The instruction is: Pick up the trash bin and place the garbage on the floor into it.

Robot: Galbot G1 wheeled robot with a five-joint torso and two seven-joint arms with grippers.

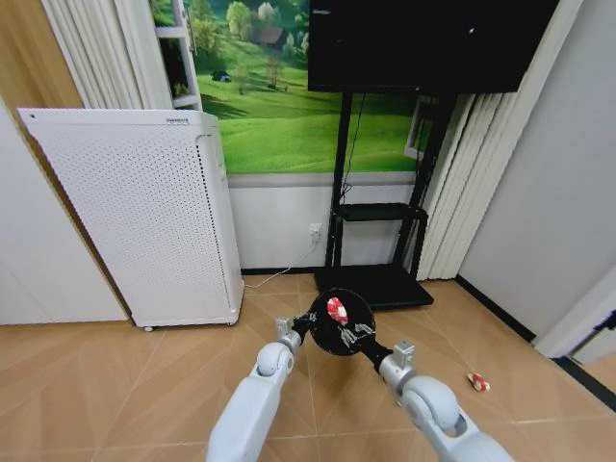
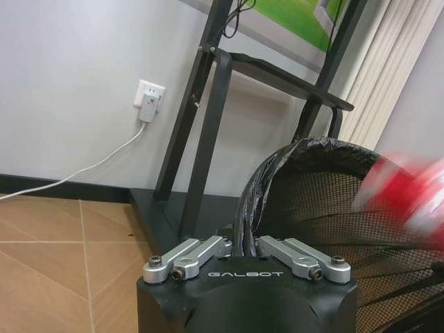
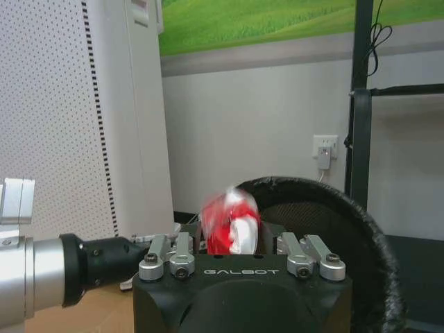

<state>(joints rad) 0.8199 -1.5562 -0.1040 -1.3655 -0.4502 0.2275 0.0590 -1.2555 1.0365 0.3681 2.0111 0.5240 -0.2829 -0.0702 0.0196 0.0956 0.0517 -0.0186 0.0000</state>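
Held-up bin (image 1: 344, 324) between both grippers

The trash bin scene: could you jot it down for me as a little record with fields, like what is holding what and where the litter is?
bin: trash bin, black mesh, held up off the floor in front of the robot
left tool: left tool shut on the bin's rim
right tool: right tool open over the bin's mouth
litter at bin: red-and-white wrapper, blurred, at the bin's mouth
litter on floor: another red-and-white wrapper lying on the wooden floor, to the robot's right
nearby: white perforated appliance and black TV stand by the wall
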